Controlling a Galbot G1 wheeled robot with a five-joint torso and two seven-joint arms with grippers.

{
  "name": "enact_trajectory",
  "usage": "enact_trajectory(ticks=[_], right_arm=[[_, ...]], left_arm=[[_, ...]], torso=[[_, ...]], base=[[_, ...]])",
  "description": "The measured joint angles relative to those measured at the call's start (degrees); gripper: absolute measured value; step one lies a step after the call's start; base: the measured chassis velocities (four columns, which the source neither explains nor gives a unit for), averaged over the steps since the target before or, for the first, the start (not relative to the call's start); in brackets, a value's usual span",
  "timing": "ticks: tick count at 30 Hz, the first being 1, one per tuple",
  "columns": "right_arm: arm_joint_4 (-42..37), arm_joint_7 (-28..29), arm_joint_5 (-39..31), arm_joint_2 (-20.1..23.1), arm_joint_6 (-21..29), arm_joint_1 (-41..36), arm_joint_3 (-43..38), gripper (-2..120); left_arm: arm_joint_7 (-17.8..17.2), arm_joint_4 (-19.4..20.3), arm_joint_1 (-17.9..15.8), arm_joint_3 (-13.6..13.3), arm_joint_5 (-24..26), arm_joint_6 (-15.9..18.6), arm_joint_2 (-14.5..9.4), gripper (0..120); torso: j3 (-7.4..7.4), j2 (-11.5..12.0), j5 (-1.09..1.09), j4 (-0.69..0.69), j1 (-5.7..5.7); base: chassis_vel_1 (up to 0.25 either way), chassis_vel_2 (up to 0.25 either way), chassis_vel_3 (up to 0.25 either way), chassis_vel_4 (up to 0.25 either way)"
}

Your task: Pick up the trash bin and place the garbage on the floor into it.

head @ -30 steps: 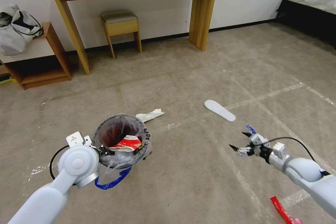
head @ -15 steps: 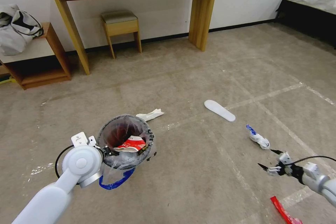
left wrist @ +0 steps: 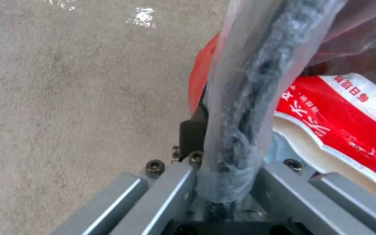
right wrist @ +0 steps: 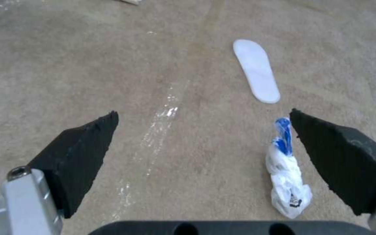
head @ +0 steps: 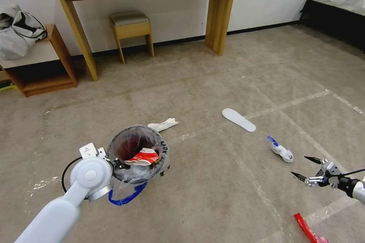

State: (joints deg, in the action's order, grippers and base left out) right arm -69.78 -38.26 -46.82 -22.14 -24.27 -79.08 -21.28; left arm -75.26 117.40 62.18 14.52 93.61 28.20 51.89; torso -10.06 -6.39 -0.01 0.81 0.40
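Trash bin [head: 136, 151]: held off the floor [head: 213, 193] by left gripper [left wrist: 223, 182], jaws clamped on its bag-lined rim, kept ready to receive litter. Right gripper [head: 310, 168]: jaws spread, near white-and-blue wrapper [head: 280, 149], right of bin, likely next pick.

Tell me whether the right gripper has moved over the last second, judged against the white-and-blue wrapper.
Yes. The open right gripper has pulled back toward the robot and to its right; it was at the white-and-blue wrapper and now sits nearer than it, apart from it.
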Motion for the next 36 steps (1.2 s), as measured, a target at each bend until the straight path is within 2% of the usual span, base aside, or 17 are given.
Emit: enact_trajectory(ticks=[17, 29, 33, 36], right_arm=[[0.42, -4.17, 0.39, 0.38, -1.8, -2.64, -1.54, 100], [-1.32, -5.59, 1.23, 0.22, -3.39, -9.74, -7.18, 100], [-1.55, -5.92, 3.36, 1.79, -3.51, -13.61, -9.62, 100], [0.01, -5.06, 7.93, 2.48, -3.64, -17.71, -11.87, 100]], left_arm=[[0.09, -0.48, -0.08, -0.07, -0.05, 0.03, 0.32, 0], [0.37, -0.63, 0.96, 0.06, -0.46, 0.09, 0.08, 0], [0.37, 0.07, 1.67, 0.36, -1.06, 0.09, 0.35, 0], [0.38, 0.18, 2.19, 0.63, -1.84, 0.09, 0.98, 0]], torso=[[-0.01, 0.0, 0.02, 0.0, 0.0], [0.0, 0.0, 0.03, 0.0, 0.0], [0.0, 0.0, 0.01, 0.0, 0.0], [0.0, 0.0, 0.01, 0.0, 0.0]], base=[[0.0, 0.0, 0.0, 0.0], [0.0, 0.0, 0.0, 0.0], [0.0, 0.0, 0.0, 0.0], [0.0, 0.0, 0.0, 0.0]])
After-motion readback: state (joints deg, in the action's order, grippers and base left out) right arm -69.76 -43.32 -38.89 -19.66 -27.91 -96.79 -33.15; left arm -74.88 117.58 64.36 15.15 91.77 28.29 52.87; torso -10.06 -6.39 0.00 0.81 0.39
